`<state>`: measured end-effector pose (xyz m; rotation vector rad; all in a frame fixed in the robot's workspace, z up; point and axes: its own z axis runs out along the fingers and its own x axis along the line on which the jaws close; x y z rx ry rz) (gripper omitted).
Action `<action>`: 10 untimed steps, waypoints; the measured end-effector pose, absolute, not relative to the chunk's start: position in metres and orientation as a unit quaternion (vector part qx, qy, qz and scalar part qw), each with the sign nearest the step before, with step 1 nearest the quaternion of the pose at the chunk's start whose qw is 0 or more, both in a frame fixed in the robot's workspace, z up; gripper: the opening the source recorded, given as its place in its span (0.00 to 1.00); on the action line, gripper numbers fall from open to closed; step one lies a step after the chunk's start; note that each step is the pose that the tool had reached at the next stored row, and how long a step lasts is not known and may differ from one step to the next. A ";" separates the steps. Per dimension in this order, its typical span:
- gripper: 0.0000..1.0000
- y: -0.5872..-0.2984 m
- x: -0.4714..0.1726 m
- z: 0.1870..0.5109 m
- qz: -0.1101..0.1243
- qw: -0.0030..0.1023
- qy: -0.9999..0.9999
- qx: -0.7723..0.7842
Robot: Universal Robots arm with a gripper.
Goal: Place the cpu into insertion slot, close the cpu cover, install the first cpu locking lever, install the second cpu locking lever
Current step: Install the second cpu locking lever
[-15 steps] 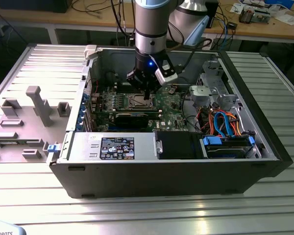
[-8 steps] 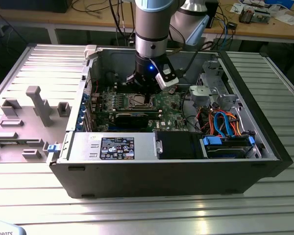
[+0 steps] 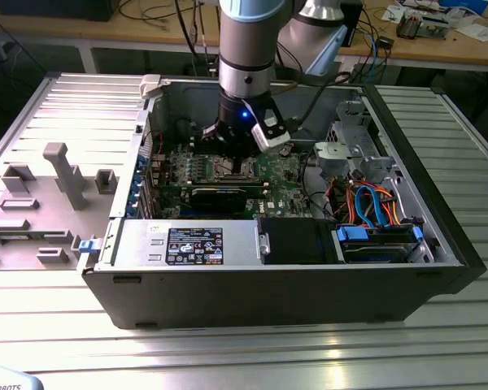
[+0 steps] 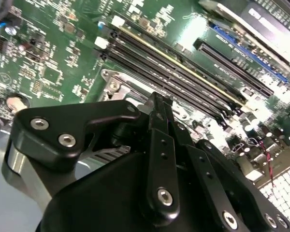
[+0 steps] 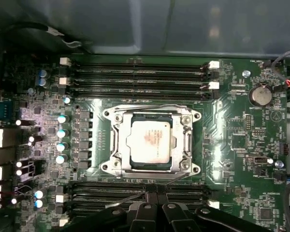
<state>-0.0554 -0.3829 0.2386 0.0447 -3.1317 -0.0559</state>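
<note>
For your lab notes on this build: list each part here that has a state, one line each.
Chip: seated in its socket.
Socket cover: closed down around the chip.
Computer case: side open, board exposed.
Claw: fingers together, holding nothing, beside the socket.

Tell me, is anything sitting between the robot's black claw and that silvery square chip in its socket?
Nothing visible does. In the first wrist view, the silvery square cpu already lies in the metal-rimmed insertion slot, framed by the silver cpu cover. The black gripper hangs over the neighbouring black memory slots.

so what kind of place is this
Likely a robotics lab or test workshop: an open computer case sits on a ribbed metal table, with cluttered wooden workbenches and cables behind the robot arm.
</note>
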 end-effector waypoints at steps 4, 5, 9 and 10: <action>0.11 -0.384 -0.063 0.238 -0.018 0.005 -1.000 0.019; 0.11 -0.384 -0.066 0.237 -0.018 0.005 -1.000 0.020; 0.11 -0.385 -0.073 0.233 -0.019 0.006 -0.999 0.031; 0.11 -0.386 -0.074 0.233 -0.019 0.006 -0.999 0.032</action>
